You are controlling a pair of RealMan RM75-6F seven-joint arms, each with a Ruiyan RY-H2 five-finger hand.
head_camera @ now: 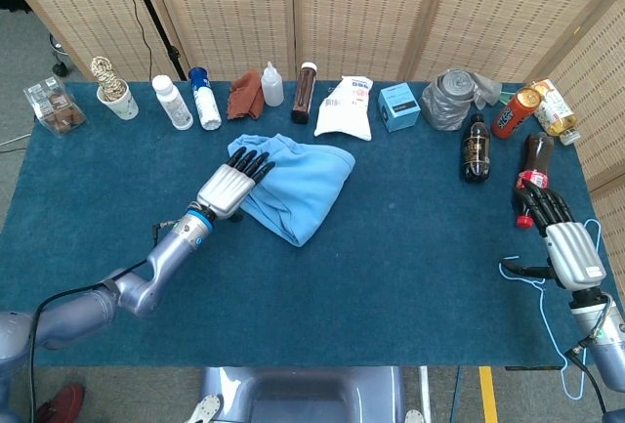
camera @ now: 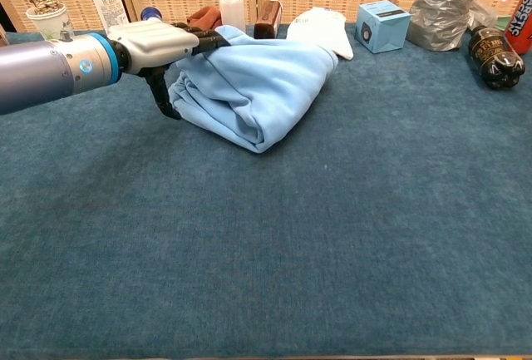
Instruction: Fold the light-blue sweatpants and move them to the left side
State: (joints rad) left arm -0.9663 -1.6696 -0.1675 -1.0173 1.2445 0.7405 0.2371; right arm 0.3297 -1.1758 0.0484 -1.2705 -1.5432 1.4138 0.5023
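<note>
l hand point(head_camera: 231, 185) flat on sweatpants point(head_camera: 298, 181)

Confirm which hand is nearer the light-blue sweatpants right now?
Left. The left hand rests on the left edge of the light-blue sweatpants, fingers on the fabric. The right hand is far off at the table's right edge, beside the bottles.

Bright, even light from overhead fills both views, with only faint, soft shadows on the counter point(head_camera: 410, 247). Focus is sharp throughout. A small glare spot shows on the glossy robot base point(head_camera: 303, 394) at the bottom edge.
</note>
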